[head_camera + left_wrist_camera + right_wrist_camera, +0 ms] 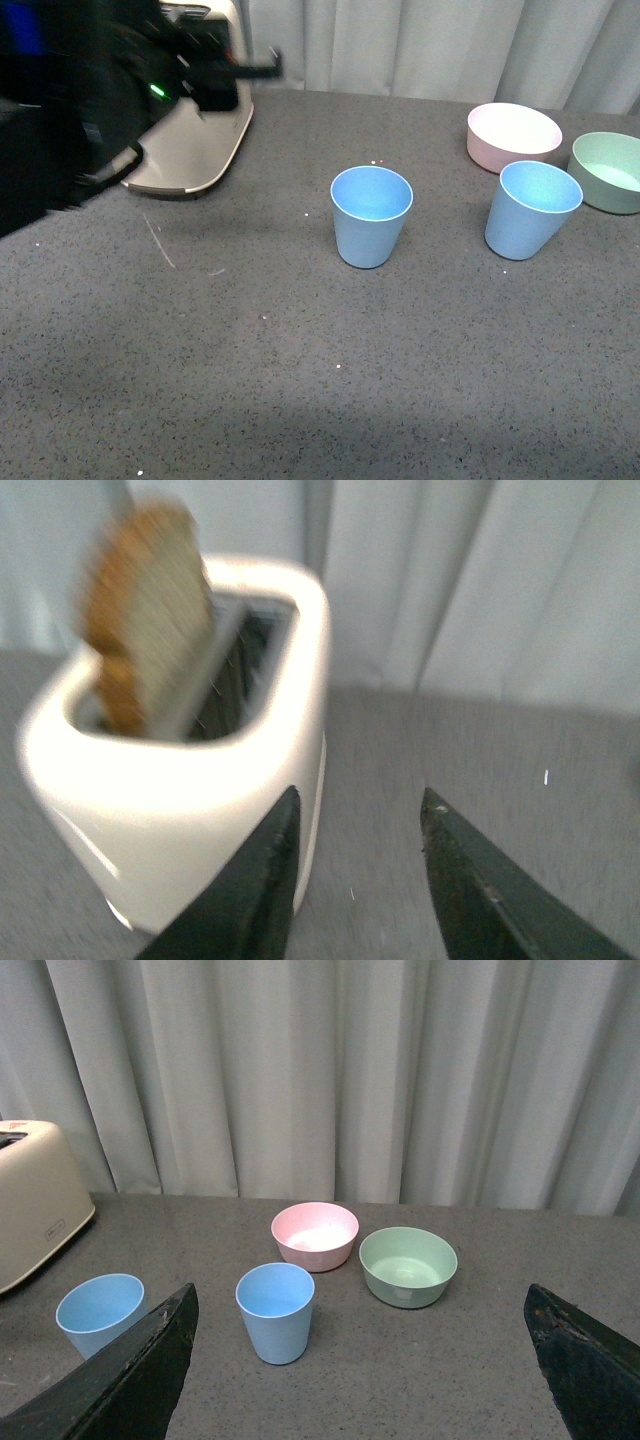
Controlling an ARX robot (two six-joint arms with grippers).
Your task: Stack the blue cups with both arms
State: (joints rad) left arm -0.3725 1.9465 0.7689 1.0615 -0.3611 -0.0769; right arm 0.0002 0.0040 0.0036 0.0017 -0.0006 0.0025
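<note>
Two light-blue cups stand upright and apart on the grey table. One cup (371, 216) is at the middle, the other cup (532, 210) is to its right. Both show in the right wrist view, the right cup (276, 1310) and the middle cup (98, 1310). My left arm (90, 110) is blurred at the far left by the toaster. Its gripper (360, 805) is open and empty, with nothing between its fingers. My right gripper (360, 1293) is wide open and empty, some way back from the cups; it is out of the front view.
A cream toaster (195, 140) with a toast slice (145, 610) stands at the back left. A pink bowl (513, 135) and a green bowl (610, 170) sit behind the right cup. A grey curtain (430, 45) closes off the back.
</note>
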